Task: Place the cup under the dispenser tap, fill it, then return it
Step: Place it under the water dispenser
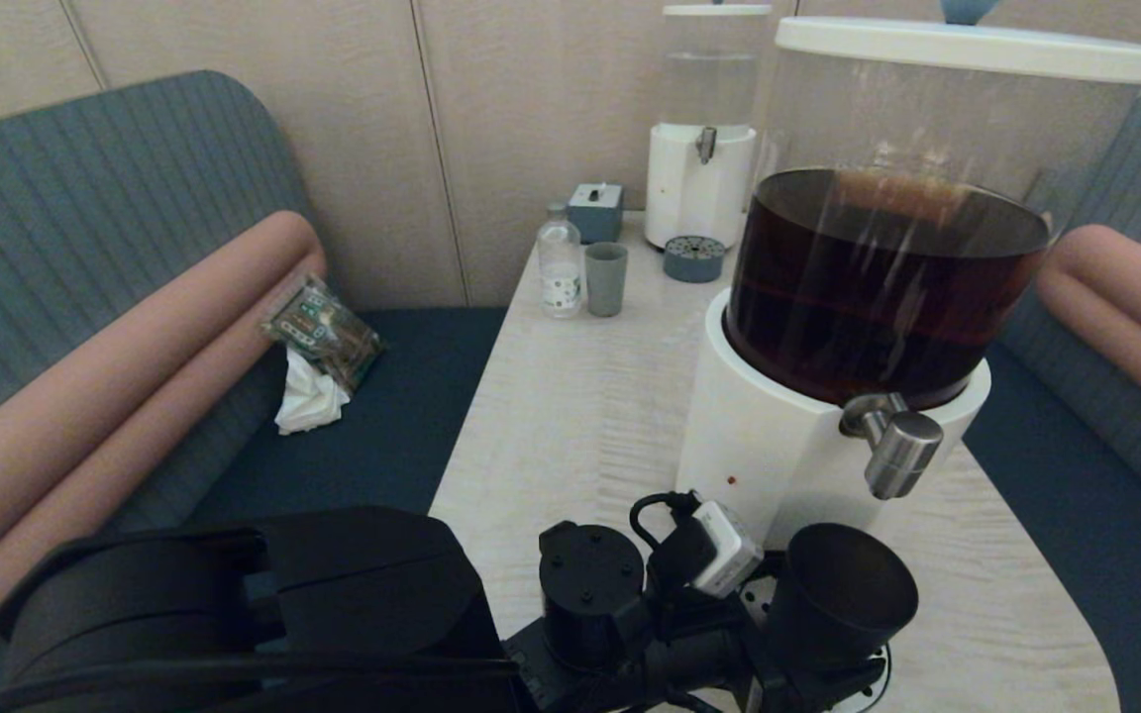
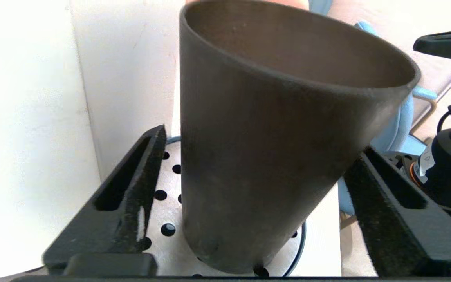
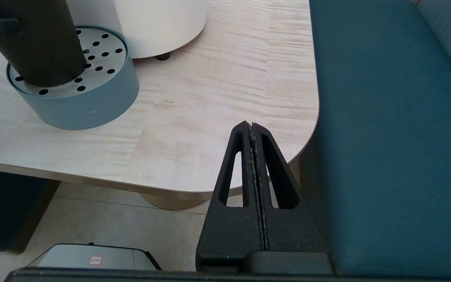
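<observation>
You had the left gripper [image 2: 249, 203] spread wide, gripping nothing, around the cup [image 2: 272, 141] on the drip tray [image 3: 92, 105] at the tap's [image 1: 897, 446] six o'clock, so a careless retreat could have tipped it.

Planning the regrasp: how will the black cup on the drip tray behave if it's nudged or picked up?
The black cup looks rigid, so it probably won't flex. Tapered to a narrow base on the perforated drip tray, it may tip if pushed near its rim. Its matte wall should grip fairly well between the left gripper's open fingers.
</observation>
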